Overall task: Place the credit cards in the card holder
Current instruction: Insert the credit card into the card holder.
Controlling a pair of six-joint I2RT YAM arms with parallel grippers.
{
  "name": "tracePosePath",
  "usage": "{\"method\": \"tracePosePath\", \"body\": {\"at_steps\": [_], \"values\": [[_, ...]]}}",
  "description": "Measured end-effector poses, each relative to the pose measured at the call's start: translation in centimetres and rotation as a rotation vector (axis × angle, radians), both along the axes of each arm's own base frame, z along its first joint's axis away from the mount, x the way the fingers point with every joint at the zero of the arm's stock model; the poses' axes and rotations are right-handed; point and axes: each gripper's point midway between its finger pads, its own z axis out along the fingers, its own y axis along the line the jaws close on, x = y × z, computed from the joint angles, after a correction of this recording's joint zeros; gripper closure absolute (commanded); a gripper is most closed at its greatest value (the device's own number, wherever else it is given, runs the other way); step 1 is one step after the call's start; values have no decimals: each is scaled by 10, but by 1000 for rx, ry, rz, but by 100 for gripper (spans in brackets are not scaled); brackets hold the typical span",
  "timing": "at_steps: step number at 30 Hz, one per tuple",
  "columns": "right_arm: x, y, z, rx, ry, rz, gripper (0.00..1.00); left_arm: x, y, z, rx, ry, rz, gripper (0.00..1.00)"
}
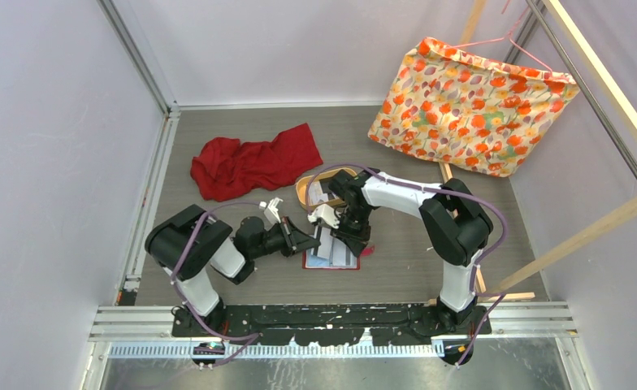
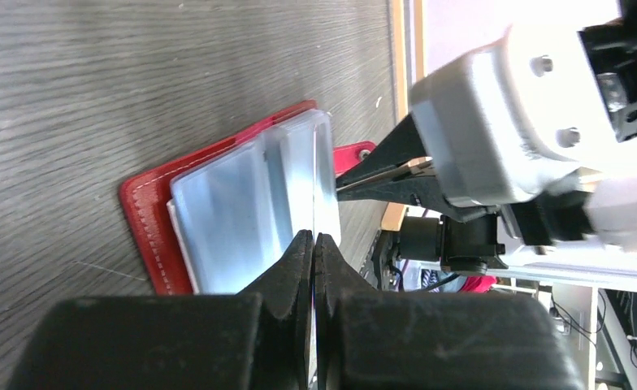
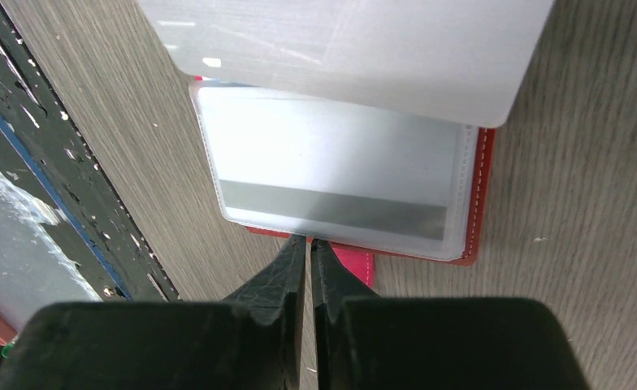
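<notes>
The card holder point(image 1: 331, 256) lay open by the table's point(image 1: 413, 272) near edge, between my arms: left gripper point(image 2: 314, 244) pinching its clear leaf point(image 3: 340, 49), right gripper point(image 3: 308, 244) closed, tips at its edge.

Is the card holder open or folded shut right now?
Open: the card holder lies spread flat on the table, clear pockets up, lifted sleeve above a striped card.
</notes>
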Motion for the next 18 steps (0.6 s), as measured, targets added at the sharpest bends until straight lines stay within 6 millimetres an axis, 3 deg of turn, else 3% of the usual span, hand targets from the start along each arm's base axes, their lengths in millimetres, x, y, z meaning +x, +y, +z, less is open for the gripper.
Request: {"method": "tracePosePath", "body": {"at_steps": [5,11,18], "values": [[0,0,0,0,0,0,88,1,0,12,-4,-42,-5,100],[0,0,5,13,16,-2,86,-4,2,6,27,-32,-22,100],[-4,6,31,128,46,-2,84,-9,4,8,68,-46,-49,100]]}}
